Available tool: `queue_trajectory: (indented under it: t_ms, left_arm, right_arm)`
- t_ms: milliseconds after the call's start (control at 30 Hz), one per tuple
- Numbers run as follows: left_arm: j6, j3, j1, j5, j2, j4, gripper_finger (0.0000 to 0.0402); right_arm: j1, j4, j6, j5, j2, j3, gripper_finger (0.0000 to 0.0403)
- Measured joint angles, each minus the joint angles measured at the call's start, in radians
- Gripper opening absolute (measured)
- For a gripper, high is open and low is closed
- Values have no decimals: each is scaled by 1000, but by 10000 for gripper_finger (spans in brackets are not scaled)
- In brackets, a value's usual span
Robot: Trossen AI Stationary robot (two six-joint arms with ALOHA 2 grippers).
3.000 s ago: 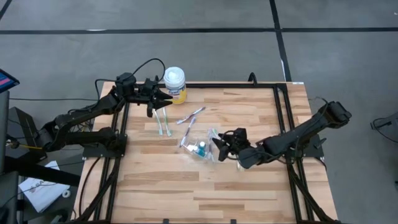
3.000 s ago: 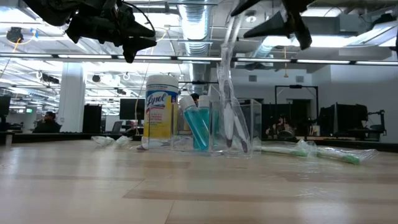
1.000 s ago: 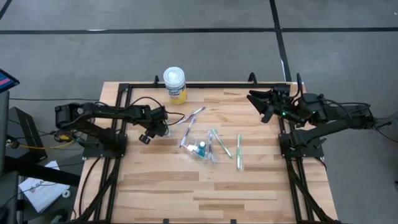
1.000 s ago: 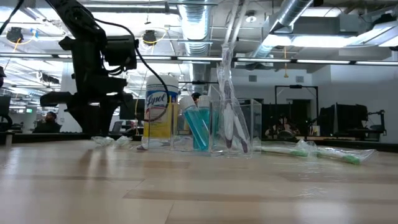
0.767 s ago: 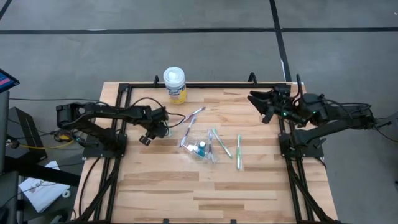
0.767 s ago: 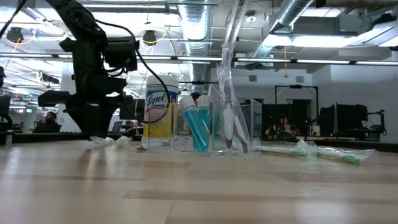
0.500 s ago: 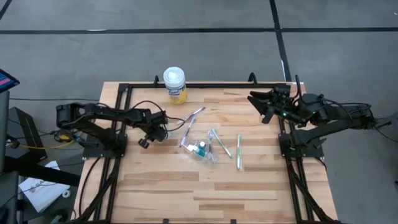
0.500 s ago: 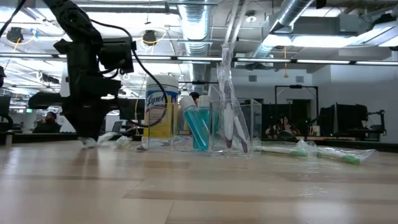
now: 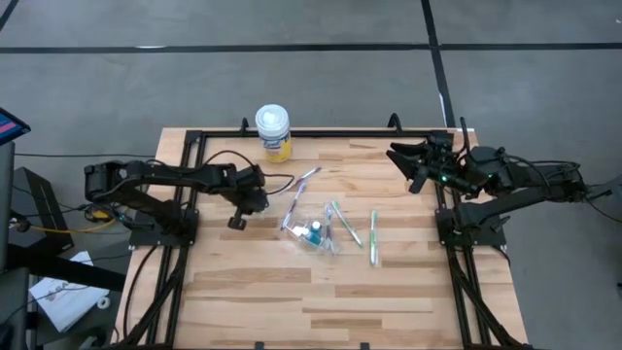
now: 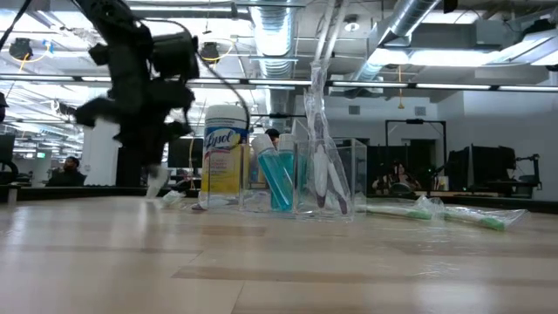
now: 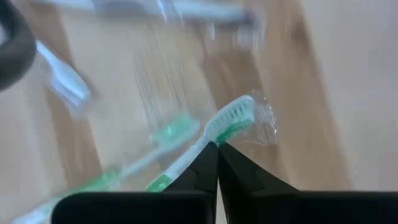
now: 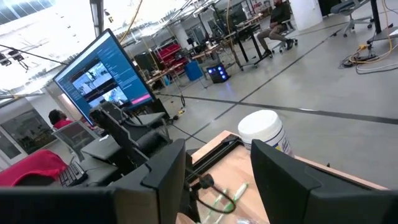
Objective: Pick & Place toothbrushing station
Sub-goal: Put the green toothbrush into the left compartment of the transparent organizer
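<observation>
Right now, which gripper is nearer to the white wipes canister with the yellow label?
Left. The left gripper is in front of the white wipes canister with the yellow label; the right gripper waits farther away near the table's right edge.

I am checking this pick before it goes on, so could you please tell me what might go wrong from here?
1. The left claw is shut on a green and white toothbrush near its head; held so far off centre, it might swing or slip free.
2. A second green toothbrush lies right beside it and could be dragged along.
3. The clear cup already holds toothbrushes and blue tubes, so a careless insertion might tip it.
</observation>
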Motion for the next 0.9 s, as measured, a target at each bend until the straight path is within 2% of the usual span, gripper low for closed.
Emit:
queue_trajectory:
  t_ms: [233,467,633,900]
  left_arm:
    - [-271,58,6,109,-114,61,0]
    - [-543,59,33,125,-284,190,0]
    - [-720,60,43,183,-355,385,0]
    - [-927,60,42,220,-326,783,0]
  right_arm:
    - [0,-5,0,0,0,0,172]
    - [-9,-33,-3,0,1,0,172]
    - [-32,-41,-3,0,1,0,172]
    - [-39,-42,-2,-4,1,0,172]
